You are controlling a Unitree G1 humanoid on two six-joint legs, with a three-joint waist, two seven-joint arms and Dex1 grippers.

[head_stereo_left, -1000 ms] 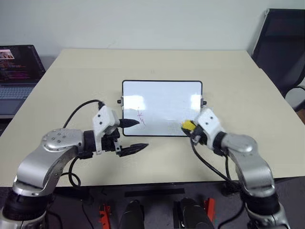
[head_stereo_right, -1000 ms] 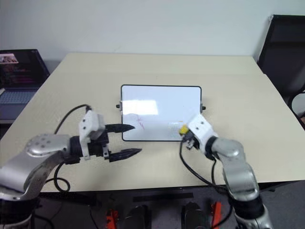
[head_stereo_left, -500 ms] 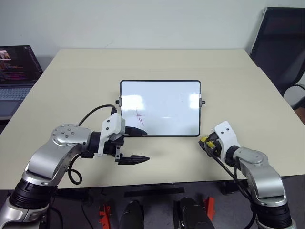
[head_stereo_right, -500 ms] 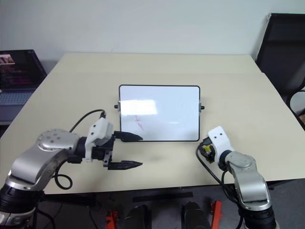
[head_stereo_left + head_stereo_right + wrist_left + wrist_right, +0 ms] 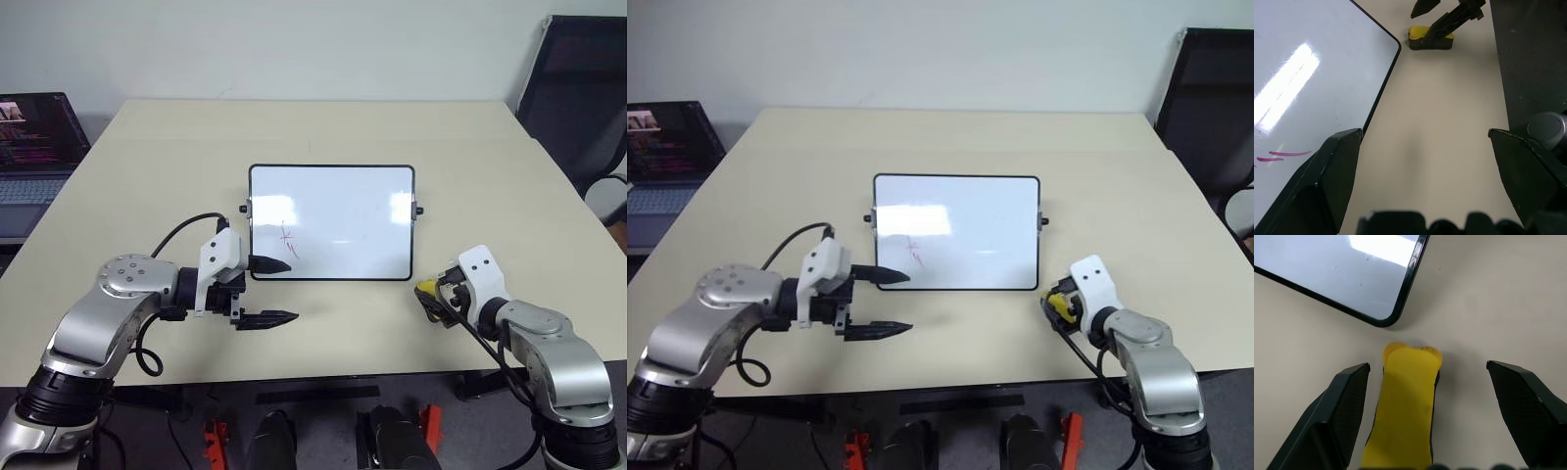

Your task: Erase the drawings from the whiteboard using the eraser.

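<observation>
Eraser [image 5: 1406, 406]: laid on tabletop [image 5: 147, 166] between released right end effector [image 5: 1422, 396] fingers, off the whiteboard [image 5: 333, 220].
Left end effector [image 5: 274, 291]: released, empty, by the board's corner.
Drawings [image 5: 287, 238]: one pink mark left unerased.

Both arms are clad in rounded silver-grey metal shells, joined by black segments at the elbows and wrists. A ring of small dark screws is seen on the left elbow cap. Each wrist is capped by a white plastic block (two small dark holes on the right one). Black cables are looped from forearm to wrist. Left hand [image 5: 268, 291] and right hand [image 5: 1434, 396] are fitted with tapered black fingers [image 5: 270, 264].
</observation>
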